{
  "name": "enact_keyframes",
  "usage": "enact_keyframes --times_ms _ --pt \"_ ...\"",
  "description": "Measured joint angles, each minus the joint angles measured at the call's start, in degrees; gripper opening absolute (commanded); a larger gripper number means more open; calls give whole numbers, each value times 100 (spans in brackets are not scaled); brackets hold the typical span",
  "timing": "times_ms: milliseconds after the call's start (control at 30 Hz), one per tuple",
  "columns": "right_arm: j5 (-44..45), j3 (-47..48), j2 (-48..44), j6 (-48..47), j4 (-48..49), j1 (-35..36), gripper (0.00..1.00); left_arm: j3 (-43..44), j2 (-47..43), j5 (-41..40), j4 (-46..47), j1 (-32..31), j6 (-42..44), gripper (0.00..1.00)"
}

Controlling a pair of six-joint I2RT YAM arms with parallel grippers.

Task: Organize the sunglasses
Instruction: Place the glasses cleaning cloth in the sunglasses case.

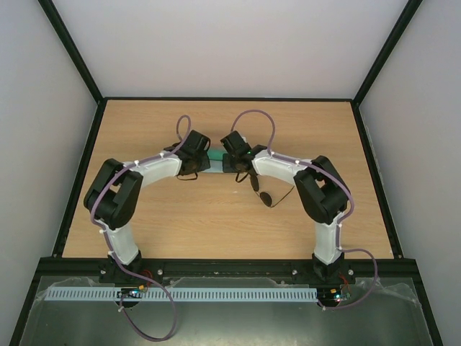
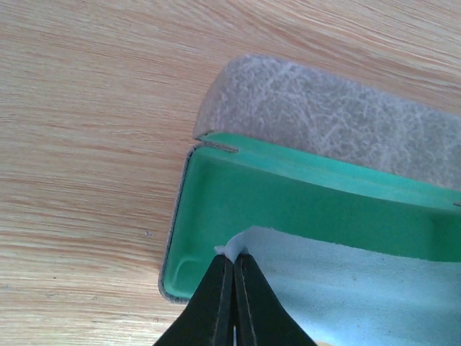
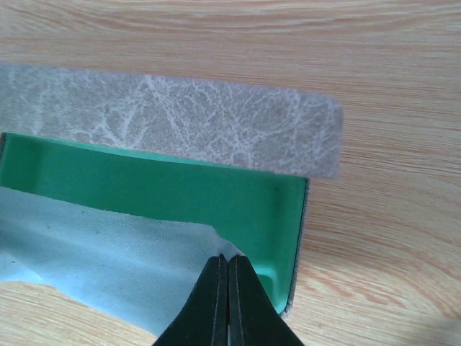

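Left gripper [image 2: 233,263] is closed on one corner of the light blue cloth [image 2: 346,288] inside the open grey case [image 2: 310,115]; right gripper [image 3: 228,263] is clamped on the other. Sunglasses [image 1: 264,195] are seen on the table [image 1: 144,216] on the near side of the right gripper. Risk: cloth pulled free by uneven lifting.

**Spotter A:** You have bare wood across the far strip of the table [image 1: 230,119], right up to the back wall [image 1: 230,50]. A gripper can pass there.

**Spotter B:** The middle is crowded, though. The open case [image 1: 216,156] lies there with its grey lid [image 2: 324,122] on the far side, and both arms arch in over it.

**Spotter A:** The left gripper [image 2: 232,261] and right gripper [image 3: 227,262] are pinched closed on the cloth [image 2: 346,288] at either end of the case. You get no way in between them.

**Spotter B:** Mind the sunglasses [image 1: 263,193], just near-right of the case beside the right arm. The near middle, inside the arch, is open wood. Side walls [image 1: 43,144] shut you in left and right.
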Motion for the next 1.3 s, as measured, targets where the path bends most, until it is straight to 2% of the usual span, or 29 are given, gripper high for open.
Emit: enact_keyframes --times_ms 1300 --pt "-131 428 684 -61 22 -140 2 291 616 -9 94 144 122 4"
